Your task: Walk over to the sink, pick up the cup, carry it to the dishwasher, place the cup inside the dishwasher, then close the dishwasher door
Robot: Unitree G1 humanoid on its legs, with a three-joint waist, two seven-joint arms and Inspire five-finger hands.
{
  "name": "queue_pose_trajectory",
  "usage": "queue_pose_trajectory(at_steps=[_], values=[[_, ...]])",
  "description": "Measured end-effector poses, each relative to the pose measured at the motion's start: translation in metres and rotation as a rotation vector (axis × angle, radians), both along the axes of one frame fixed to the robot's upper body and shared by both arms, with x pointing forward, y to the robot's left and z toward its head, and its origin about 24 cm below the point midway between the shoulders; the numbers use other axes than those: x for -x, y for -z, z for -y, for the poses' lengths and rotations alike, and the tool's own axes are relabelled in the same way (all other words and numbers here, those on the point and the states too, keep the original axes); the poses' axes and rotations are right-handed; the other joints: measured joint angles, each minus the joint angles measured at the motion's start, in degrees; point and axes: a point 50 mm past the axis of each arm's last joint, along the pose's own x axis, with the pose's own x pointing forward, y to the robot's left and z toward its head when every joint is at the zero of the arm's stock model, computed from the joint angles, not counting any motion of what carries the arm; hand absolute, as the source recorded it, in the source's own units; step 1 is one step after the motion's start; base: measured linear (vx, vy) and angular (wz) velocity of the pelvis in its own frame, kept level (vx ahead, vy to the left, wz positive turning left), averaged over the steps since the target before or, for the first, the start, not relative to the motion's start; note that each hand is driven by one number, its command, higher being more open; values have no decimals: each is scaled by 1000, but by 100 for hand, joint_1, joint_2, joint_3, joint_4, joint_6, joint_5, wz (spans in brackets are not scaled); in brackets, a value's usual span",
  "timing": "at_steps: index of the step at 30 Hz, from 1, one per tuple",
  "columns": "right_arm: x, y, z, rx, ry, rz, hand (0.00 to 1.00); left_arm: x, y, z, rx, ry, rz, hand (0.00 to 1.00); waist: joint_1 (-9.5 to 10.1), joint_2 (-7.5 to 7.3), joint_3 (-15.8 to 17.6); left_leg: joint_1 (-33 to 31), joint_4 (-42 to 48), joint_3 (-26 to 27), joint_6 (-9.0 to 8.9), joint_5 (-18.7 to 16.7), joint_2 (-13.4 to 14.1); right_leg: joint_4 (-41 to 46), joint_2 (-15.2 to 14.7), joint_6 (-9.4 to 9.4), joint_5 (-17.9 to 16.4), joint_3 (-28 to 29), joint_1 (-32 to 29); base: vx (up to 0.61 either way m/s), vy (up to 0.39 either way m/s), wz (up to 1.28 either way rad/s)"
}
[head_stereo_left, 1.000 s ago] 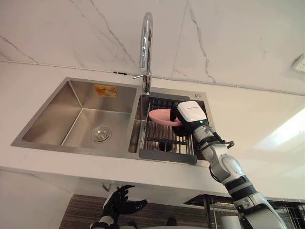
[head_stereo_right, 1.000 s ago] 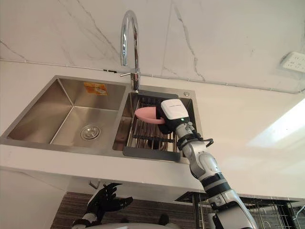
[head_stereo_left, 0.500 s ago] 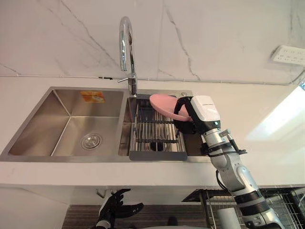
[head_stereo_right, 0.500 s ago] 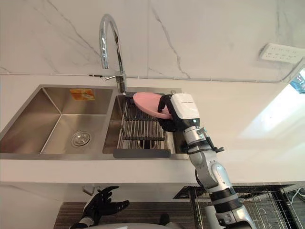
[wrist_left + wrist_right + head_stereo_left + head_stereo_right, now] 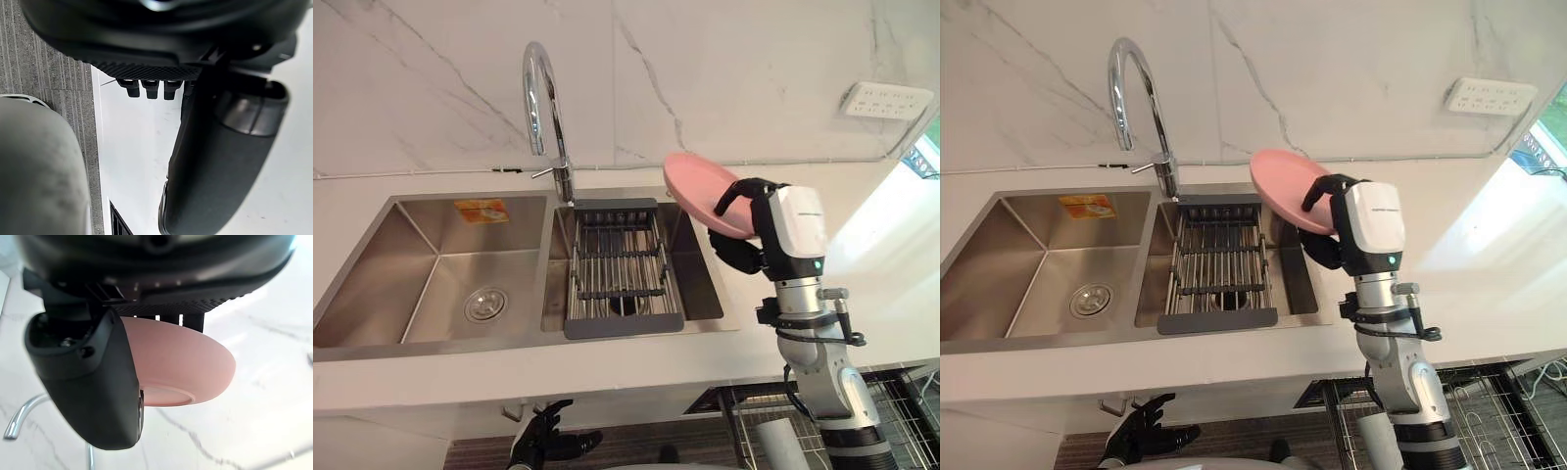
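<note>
Sticker (image 5: 481, 210): you see an orange-and-yellow label on the back wall of the left basin of the sink (image 5: 406, 259); its print is too small to read.
White cover (image 5: 798, 227): it sits on the back of the right hand (image 5: 740, 253); any marking on it is too small for you to read.
Pink bowl (image 5: 700, 188): plain pink wherever you see it.
Readable text: none.
</note>
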Motion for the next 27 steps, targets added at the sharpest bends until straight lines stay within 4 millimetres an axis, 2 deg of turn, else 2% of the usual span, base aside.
queue_pose_trajectory(at_steps=[3,11,17,23,27], values=[[4,-4,1,-5,3,34,0,1,1,-1,-2,1,-7,100,-13,-5,-3,0,0,16,-2,-11,3,-2,6,-4,3,21,-8,-3,-2,-2],[12,2,5,-35,23,24,0,3,2,-3,-24,29,-24,100,-16,-18,-6,0,0,126,0,-24,4,-1,25,-41,30,154,-76,-13,-2,-6],[26,8,27,-80,141,8,0,7,3,-4,-32,38,-40,100,-34,-20,-5,31,42,302,3,-97,2,-1,49,-48,59,351,-124,-18,4,-17],[41,11,43,-143,242,14,0,17,4,-7,-43,45,-73,100,-195,-26,3,-8,203,524,11,-252,1,-1,59,-29,67,564,-212,-16,7,-22],[51,22,53,-173,321,-32,0,24,6,-8,-52,37,-95,100,-226,-30,7,-30,335,649,42,-363,-12,4,69,-2,133,799,-272,-12,10,-27]])
